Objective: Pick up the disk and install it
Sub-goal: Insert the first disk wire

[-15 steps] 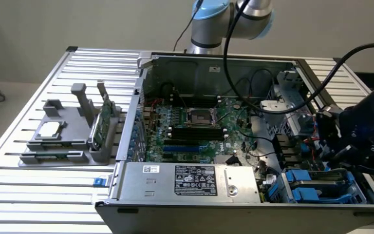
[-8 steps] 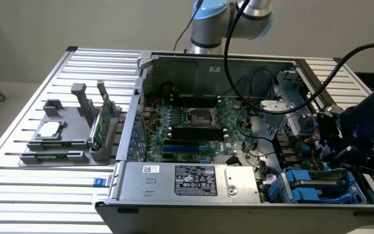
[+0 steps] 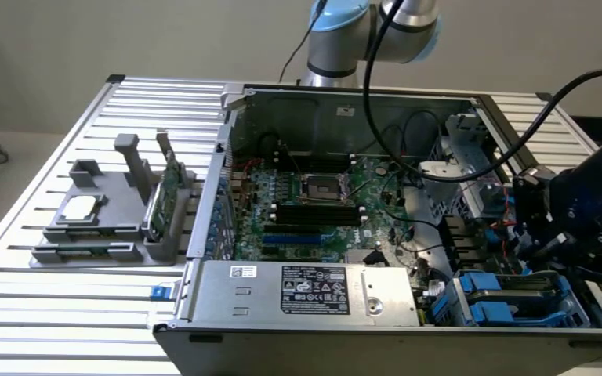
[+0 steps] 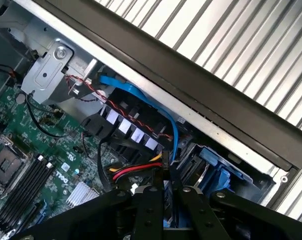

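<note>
Blue-framed silver-grey disk (image 3: 519, 290), apparently seated in the computer case (image 3: 332, 117), claw (image 4: 164, 186) nearly together

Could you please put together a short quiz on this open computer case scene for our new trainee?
1. True or false: the green circuit card stands upright in the grey holder, outside the computer case.
2. The gripper hangs nearest to: A) the blue drive carriers; B) the processor socket; C) the small silver chip.
3. What colour is the flat cable that curves along the case wall in the wrist view?
Key: 1 true; 2 A; 3 blue.
</note>
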Robot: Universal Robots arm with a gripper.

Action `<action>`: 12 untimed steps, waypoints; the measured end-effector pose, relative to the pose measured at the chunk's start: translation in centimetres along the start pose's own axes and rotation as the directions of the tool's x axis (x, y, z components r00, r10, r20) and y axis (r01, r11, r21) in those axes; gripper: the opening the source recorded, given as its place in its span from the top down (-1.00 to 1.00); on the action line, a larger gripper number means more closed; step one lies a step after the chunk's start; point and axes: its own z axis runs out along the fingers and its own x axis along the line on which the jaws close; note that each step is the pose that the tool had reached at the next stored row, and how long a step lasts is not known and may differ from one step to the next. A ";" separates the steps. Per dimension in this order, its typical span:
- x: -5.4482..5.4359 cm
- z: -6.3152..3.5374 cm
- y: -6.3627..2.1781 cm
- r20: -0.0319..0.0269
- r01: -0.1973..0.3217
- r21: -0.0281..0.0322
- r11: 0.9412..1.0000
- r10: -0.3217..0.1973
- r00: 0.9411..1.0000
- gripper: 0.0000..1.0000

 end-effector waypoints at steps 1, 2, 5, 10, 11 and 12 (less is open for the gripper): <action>0.0 -0.03 0.00 0.000 -0.010 0.002 1.000 0.010 1.000 0.67; 0.0 -0.05 0.00 -0.001 -0.019 0.003 1.000 0.019 1.000 0.67; 0.0 -0.12 0.01 -0.001 -0.046 0.008 0.999 0.046 0.999 0.67; 0.0 -0.23 0.02 -0.002 -0.093 0.016 0.996 0.093 0.996 0.67; 0.0 -0.26 0.03 -0.003 -0.102 0.018 0.995 0.102 0.995 0.67; 0.0 -0.28 0.03 -0.003 -0.110 0.019 0.994 0.111 0.994 0.67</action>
